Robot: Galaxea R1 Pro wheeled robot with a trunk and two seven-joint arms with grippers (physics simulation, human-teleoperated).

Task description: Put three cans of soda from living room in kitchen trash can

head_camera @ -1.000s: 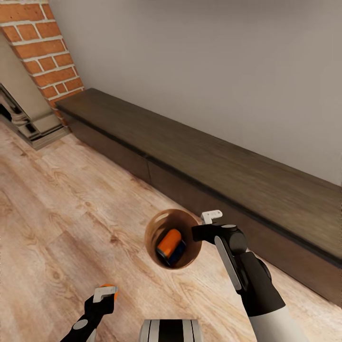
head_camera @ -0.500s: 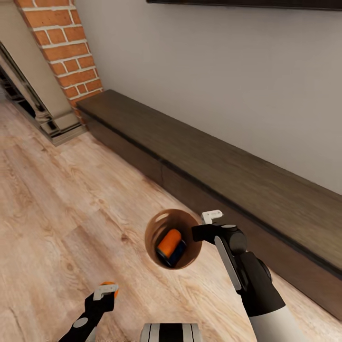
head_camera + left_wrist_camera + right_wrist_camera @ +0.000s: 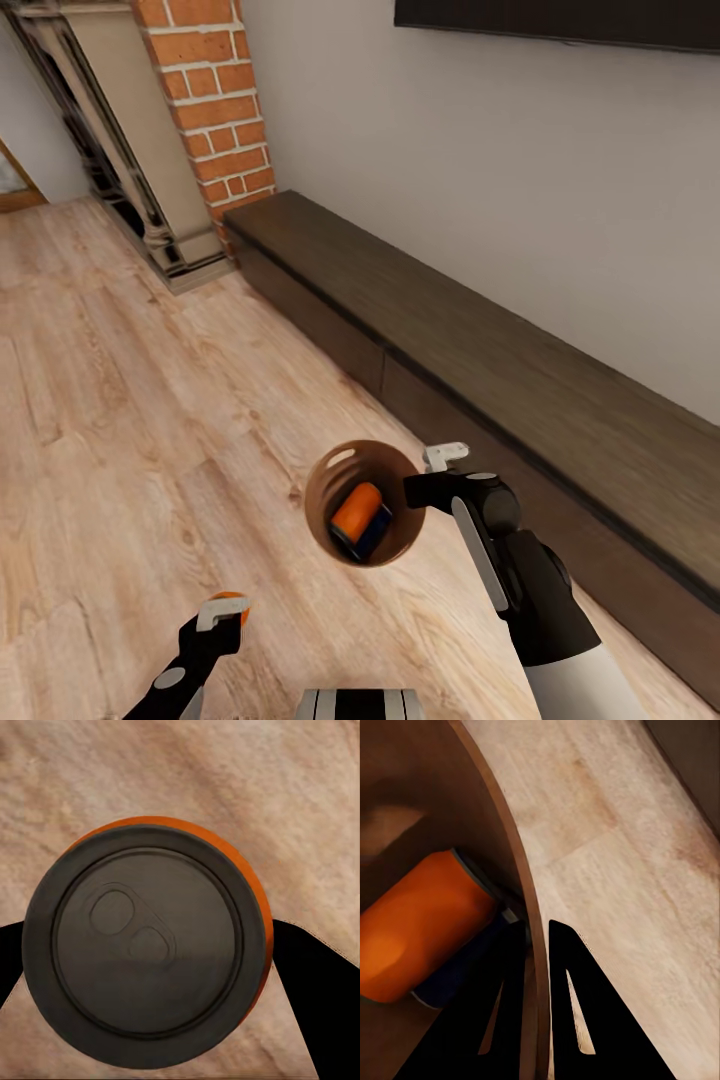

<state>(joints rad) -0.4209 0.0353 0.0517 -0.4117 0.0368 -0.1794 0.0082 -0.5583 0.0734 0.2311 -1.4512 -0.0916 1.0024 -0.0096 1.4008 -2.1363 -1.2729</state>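
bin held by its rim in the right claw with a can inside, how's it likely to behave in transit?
The right claw pinches only one side of the tash can's rim, so it may tilt or swing. The can of soda lies on its side inside; it will probably roll and shift the load. The thin wall looks stiff, though possibly slippery.

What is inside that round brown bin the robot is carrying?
An orange soda can lies on its side inside the bin, with something dark beneath it that I cannot identify. The can covers much of the bin's bottom, so whether more cans lie there cannot be told.
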